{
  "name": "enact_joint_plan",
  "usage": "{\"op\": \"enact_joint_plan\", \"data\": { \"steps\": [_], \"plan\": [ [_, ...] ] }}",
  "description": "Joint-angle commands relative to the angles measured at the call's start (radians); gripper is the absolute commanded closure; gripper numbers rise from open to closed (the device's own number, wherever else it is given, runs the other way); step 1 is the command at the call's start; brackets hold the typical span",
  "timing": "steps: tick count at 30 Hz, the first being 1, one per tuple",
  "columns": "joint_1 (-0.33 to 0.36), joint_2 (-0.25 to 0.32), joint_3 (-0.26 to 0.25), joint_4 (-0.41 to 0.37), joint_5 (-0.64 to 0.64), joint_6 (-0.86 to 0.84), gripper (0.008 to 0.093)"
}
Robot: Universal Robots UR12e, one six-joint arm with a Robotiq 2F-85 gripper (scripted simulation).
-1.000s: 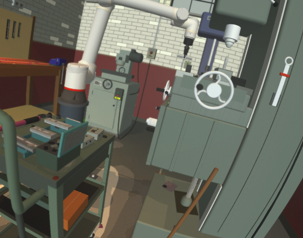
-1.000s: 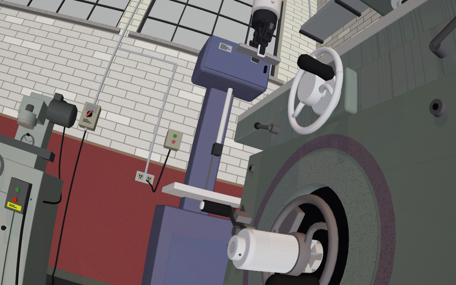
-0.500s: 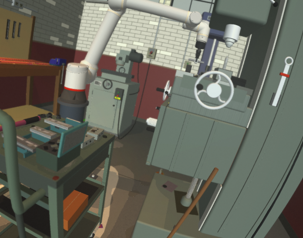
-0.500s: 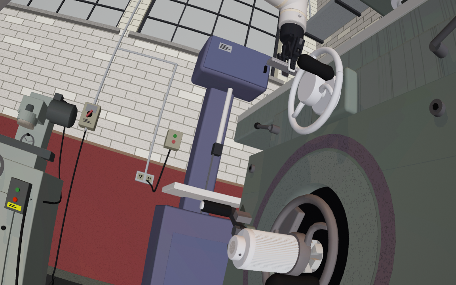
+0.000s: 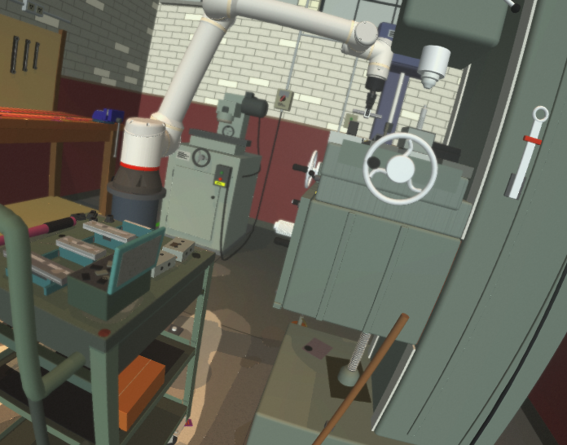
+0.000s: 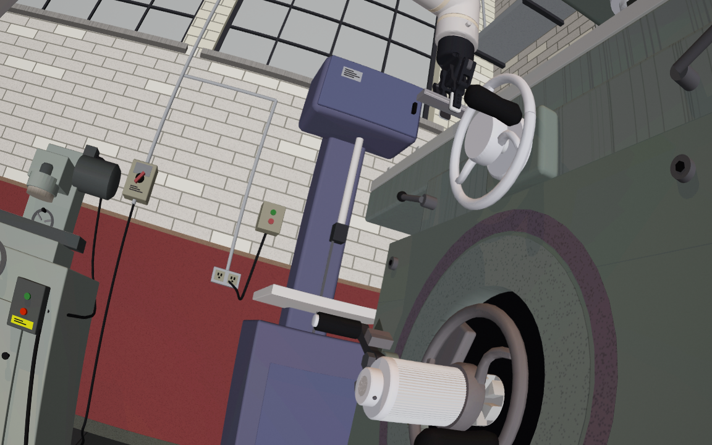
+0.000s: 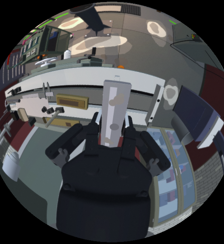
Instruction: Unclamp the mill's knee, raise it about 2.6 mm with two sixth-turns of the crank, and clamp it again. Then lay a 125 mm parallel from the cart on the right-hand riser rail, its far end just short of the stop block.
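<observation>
My gripper (image 7: 113, 123) hangs above the mill table (image 7: 85, 78), pointing down. A grey steel parallel (image 7: 115, 109) sits clamped in it, held near its middle. The bar lies level (image 5: 366, 115) over the table's far end, seen also above the handwheel (image 6: 440, 100). It reaches across the table's slots. A grey stop block (image 7: 154, 104) stands upright to the bar's right. The knee crank (image 6: 422, 390) with its white ribbed grip sticks out of the mill's front, low down. The cart (image 5: 97, 268) with more parallels (image 5: 109, 231) stands far to the left.
A teal tray (image 5: 78, 258) on the cart holds the remaining bars. The white handwheel (image 5: 400, 168) sits at the table's end. The spindle nose (image 5: 432, 67) hangs close to the right of my wrist. Clamps and bolts (image 7: 51, 110) lie on the table's left part.
</observation>
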Motion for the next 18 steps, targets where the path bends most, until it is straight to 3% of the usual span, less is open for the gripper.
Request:
{"op": "enact_joint_plan", "data": {
  "steps": [1,18],
  "plan": [
    [0.000,-0.001,-0.002,-0.001,0.000,0.000,0.0934],
    [0.000,0.000,0.015,-0.019,0.000,0.000,0.0934]
  ]
}}
